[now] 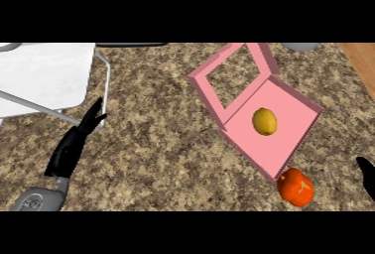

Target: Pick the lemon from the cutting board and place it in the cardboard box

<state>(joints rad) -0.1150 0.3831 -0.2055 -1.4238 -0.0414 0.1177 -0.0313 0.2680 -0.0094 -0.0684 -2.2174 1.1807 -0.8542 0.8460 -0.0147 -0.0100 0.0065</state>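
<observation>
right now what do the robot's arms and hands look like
The left hand is black and slender with thin pointed fingers, joined to a grey, rounded forearm with a circular marking. Of the right hand, only a black sliver shows at the view's right edge; its forearm is out of view.

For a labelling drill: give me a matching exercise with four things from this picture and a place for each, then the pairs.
Things:
1. lemon
2. orange fruit
3. left hand
4. right hand

Places:
A. at the right edge of the view
B. on the pink board's flat panel
C. on the counter, beside the pink board's near corner
D. left of the view, by the white panel

Pairs: 1-B, 2-C, 3-D, 4-A
</observation>
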